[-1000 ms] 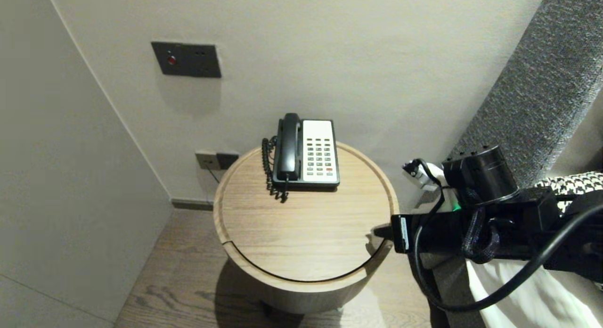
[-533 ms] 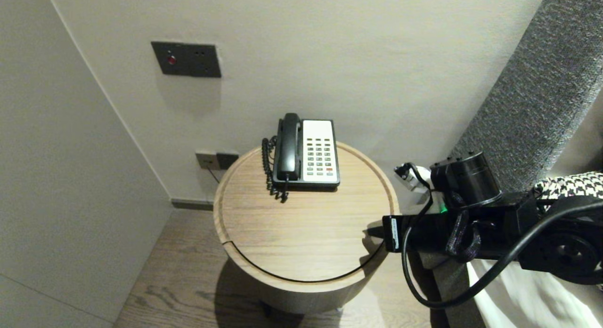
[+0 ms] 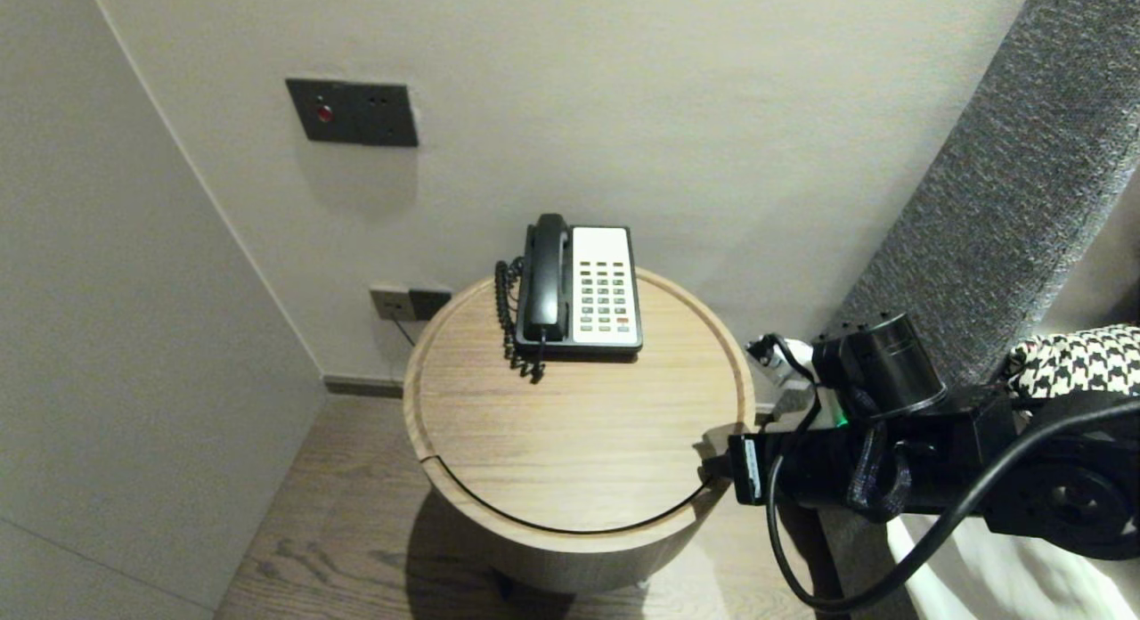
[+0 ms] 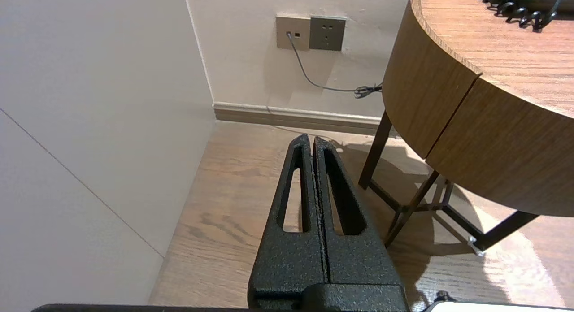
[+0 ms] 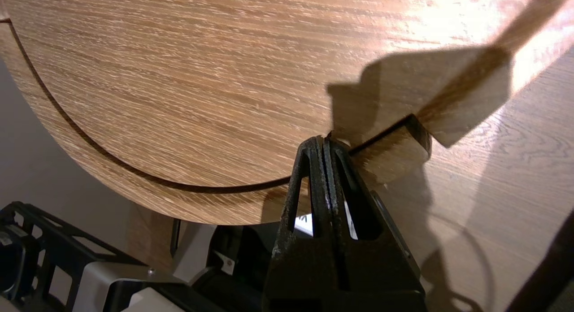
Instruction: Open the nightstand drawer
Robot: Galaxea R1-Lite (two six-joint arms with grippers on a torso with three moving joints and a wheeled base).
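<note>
A round wooden side table (image 3: 570, 442) carries a black-and-white desk telephone (image 3: 581, 286) at its back, handset on the cradle and coiled cord (image 3: 510, 313) hanging to the left. My right gripper (image 3: 710, 467) is shut and empty. Its tip sits at the table's front-right rim, where the raised edge (image 5: 394, 148) ends and a dark curved seam (image 5: 134, 171) begins; the fingertips (image 5: 323, 140) are right at that seam. My left gripper (image 4: 312, 139) is parked low beside the table, shut, over the wooden floor.
A wall stands close on the left. Wall sockets (image 4: 310, 32) with a plugged cable sit behind the table, a dark switch panel (image 3: 352, 112) higher up. A grey headboard (image 3: 1006, 183) and bedding with houndstooth cloth (image 3: 1073, 357) fill the right. Dark table legs (image 4: 406, 209) stand below.
My right arm has shifted slightly left and sunk, bringing the shut tip down to the table's front-right rim. The phone and the left arm have not moved.
</note>
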